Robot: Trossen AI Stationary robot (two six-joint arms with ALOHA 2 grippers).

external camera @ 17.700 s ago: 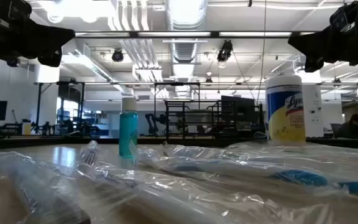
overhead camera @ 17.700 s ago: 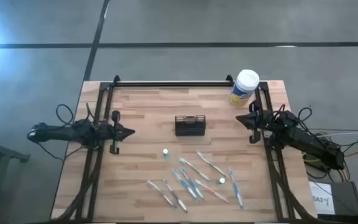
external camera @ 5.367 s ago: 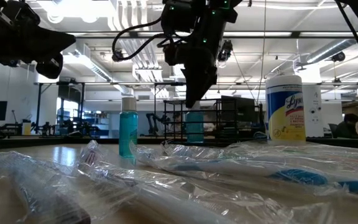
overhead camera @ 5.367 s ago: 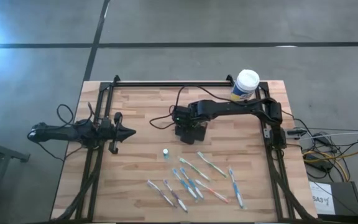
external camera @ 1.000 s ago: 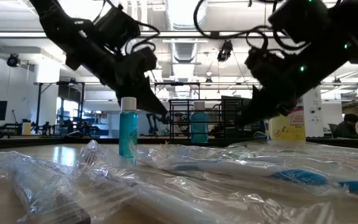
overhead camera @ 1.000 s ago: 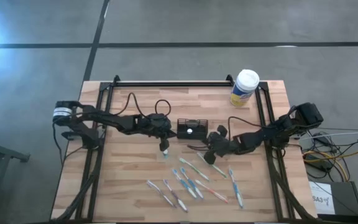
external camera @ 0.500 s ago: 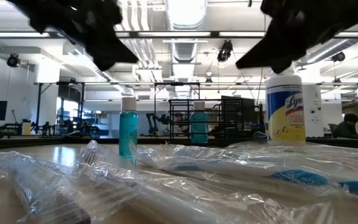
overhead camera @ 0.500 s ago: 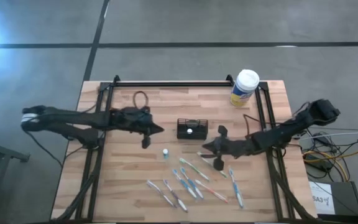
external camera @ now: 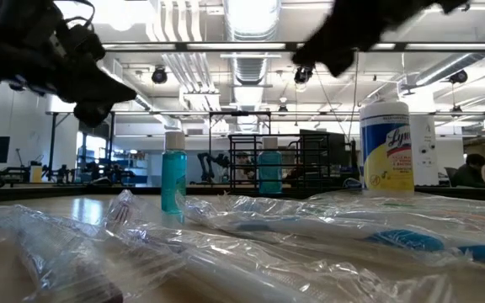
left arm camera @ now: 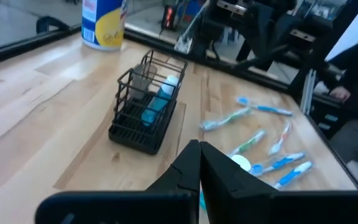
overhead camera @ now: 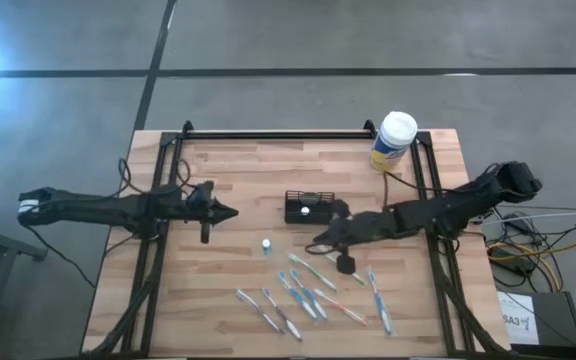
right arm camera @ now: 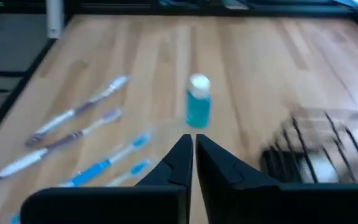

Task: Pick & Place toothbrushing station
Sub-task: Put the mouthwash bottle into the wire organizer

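Table: pale wood planks with a black frame rail, standing on grey floor; the low view looks across it into a lit workshop hall.

Caddy: we list the black wire toothbrushing station at the centre of the high view, upright, with one small blue bottle already standing inside it.

Loose bottle: a second small blue bottle with a white cap stands on the table just lower left of the caddy, not yet stowed.

Toothbrushes: several wrapped brushes lie scattered in the lower middle of the high view, none in the caddy.

Yellow canister: upper right, white lid, well apart from the work.

Left gripper: left of centre, fingers together, carrying nothing, clear of the caddy.

Right gripper: just lower right of the caddy, beside the nearest brushes, fingers together, and we see nothing between them.

Progress: we judge the job early; one item is placed, while the second bottle and all the brushes remain.
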